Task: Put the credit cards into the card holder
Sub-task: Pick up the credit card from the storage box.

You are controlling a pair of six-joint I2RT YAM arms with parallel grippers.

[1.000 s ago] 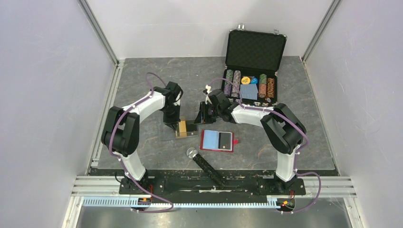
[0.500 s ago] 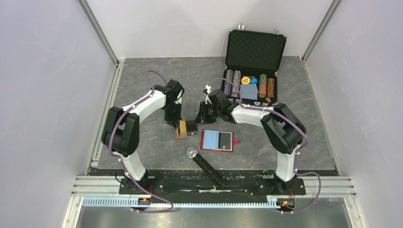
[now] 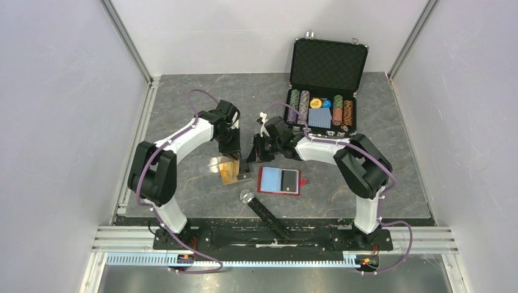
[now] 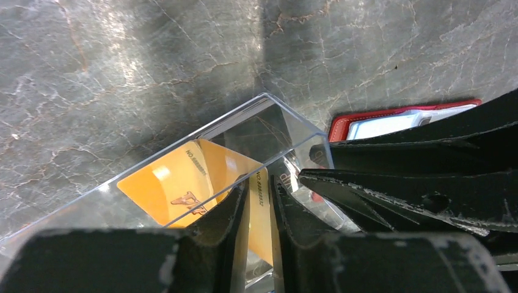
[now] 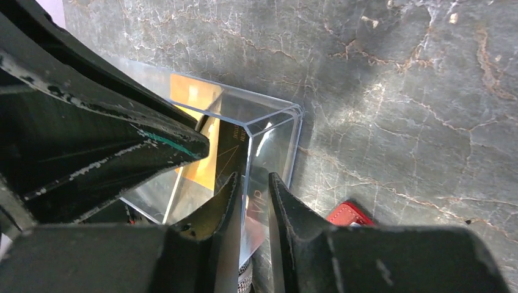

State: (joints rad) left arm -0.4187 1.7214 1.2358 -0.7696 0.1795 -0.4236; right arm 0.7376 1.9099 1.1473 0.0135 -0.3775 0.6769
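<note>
Between the two black fingers of your left claw [image 4: 259, 183], the edge of a shiny orange-gold credit card [image 4: 177, 183] shows in a narrow gap. The jaws stand close on either side of it, but I cannot tell whether they press it. That card sits tilted inside a clear rectangular plastic case [image 4: 287, 131], and a black card with gold lines [image 5: 231, 149] lies beside it there.

Your right claw [image 5: 253, 177], just beside the left one, is closed on the case's transparent end wall, which fills the slot between its fingers. Just on the near side of that claw, towards the arm bases, the small red folding card holder [image 3: 279, 180] lies open and flat on the grey marbled table [image 3: 183, 97], blue-grey sleeves up. Well behind the right claw stands an open black poker-chip case [image 3: 330, 64].
</note>
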